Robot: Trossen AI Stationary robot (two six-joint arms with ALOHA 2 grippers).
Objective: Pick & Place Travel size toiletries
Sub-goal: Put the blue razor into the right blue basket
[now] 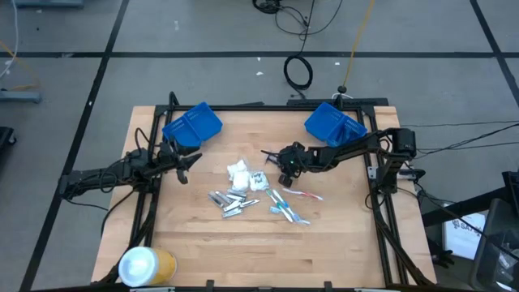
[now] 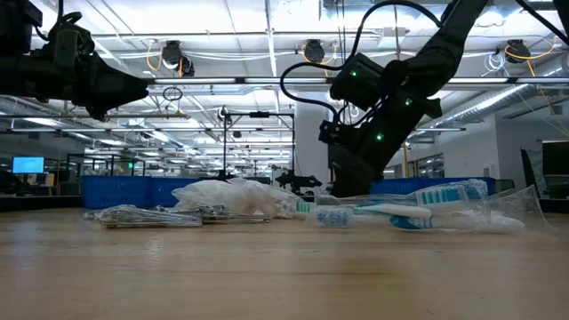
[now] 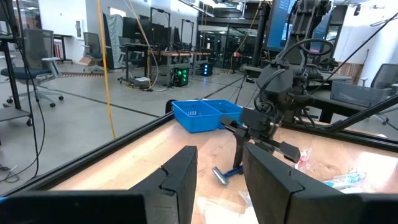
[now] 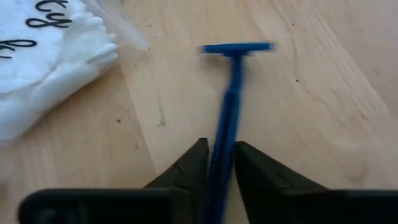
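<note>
Razor [image 4: 231,93] – slim blue plastic, T-shaped head, pinched by right tool [image 4: 219,163]

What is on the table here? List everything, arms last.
razor: one seen, blue, handle between the right claw's fingers, head free above the wood
packets: a small heap, white, table centre
nail clippers: several, silver, just in front of the packets
toothbrushes: a few in clear wrap, teal, white and red, right of the nail clippers
bins: two, blue, one at each back corner; the other on the right
tub: one, yellow and white, front left corner
table: one, light wood, dark frame
left claw: dark, left of the heap, holding nothing, fingers apart
right claw: dark, at the heap's right edge, shut on the razor
</note>
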